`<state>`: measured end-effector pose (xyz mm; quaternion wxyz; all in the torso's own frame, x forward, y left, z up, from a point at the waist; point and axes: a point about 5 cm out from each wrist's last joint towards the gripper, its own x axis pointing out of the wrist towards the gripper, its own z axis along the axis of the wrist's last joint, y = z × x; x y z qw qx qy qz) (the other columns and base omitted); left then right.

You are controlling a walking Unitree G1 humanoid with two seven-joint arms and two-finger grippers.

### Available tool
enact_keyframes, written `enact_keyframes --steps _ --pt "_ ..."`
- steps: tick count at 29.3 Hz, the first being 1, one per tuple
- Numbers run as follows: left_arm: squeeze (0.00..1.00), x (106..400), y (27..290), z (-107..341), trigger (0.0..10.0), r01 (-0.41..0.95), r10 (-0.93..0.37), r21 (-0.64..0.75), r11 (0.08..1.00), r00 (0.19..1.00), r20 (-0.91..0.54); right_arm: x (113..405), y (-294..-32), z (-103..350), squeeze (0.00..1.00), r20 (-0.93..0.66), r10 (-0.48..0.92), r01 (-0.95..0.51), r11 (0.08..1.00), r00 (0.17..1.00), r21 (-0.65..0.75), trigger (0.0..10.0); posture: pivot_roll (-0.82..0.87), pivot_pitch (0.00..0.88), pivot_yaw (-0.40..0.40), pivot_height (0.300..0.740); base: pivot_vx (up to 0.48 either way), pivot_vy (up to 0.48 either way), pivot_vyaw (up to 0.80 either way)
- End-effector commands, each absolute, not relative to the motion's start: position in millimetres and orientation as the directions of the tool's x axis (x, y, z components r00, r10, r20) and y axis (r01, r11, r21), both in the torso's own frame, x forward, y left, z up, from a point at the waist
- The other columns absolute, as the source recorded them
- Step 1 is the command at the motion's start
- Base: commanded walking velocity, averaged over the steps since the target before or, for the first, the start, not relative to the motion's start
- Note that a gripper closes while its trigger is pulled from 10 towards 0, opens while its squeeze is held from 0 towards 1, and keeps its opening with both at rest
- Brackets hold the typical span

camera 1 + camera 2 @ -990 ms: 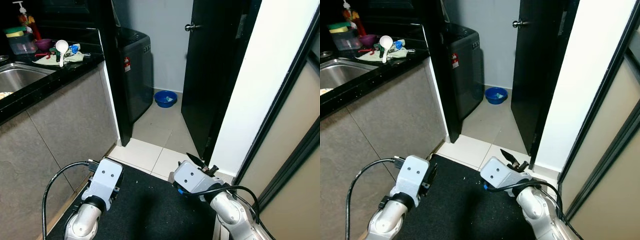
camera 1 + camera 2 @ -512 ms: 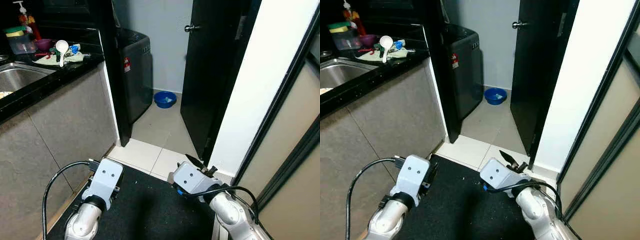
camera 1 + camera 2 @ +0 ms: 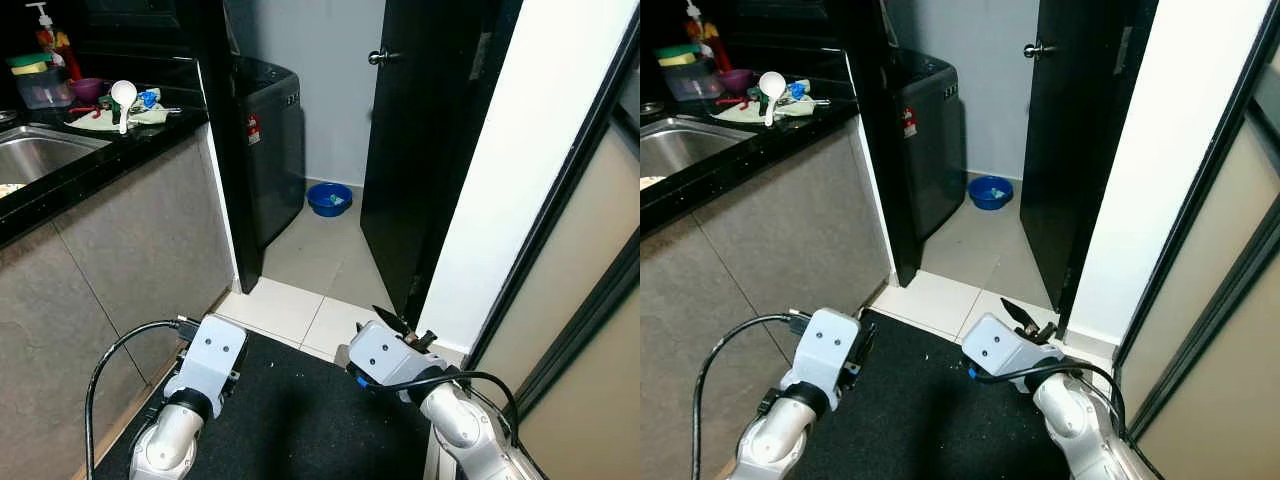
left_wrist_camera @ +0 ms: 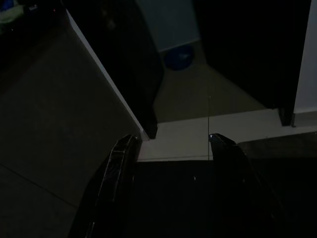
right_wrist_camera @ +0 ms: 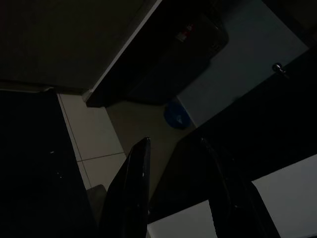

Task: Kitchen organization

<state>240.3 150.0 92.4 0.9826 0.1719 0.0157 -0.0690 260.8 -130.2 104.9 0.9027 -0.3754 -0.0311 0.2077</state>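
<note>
Organizing looks not yet begun: the white ladle [image 3: 123, 95], cloth [image 3: 100, 118] and containers [image 3: 42, 88] lie cluttered at the counter's [image 3: 120, 150] far end beside the sink [image 3: 40, 152], well apart from both arms. Left gripper [image 4: 171, 144] and right gripper [image 5: 173, 146] hang low over the black mat [image 3: 300, 420], fingers parted, empty. The washing machine [image 3: 268, 140] and blue basin [image 3: 330, 198] stand ahead by the dark door [image 3: 410, 150]

Both arms hung low and idle.
Left gripper [image 4: 171, 148] and right gripper [image 5: 173, 148] each held their black fingers parted.
</note>
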Motion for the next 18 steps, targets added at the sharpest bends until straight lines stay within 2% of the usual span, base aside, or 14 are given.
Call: enact_keyframes --steps 1,18 --pt "0.0 239.6 153.2 87.5 10.0 0.142 -0.123 0.345 0.928 0.989 -0.075 261.1 -132.1 103.6 0.0 -0.103 0.396 -0.354 0.639 0.913 -0.682 10.0 -0.1 0.0 0.011 0.74 0.0 0.0 0.0" --pt "0.0 238.3 156.2 85.9 10.0 0.136 -0.115 0.349 0.927 0.99 -0.081 261.3 -128.0 102.3 0.0 -0.104 0.405 -0.363 0.64 0.908 -0.678 10.0 -0.09 0.0 0.015 0.74 0.0 0.0 0.0"
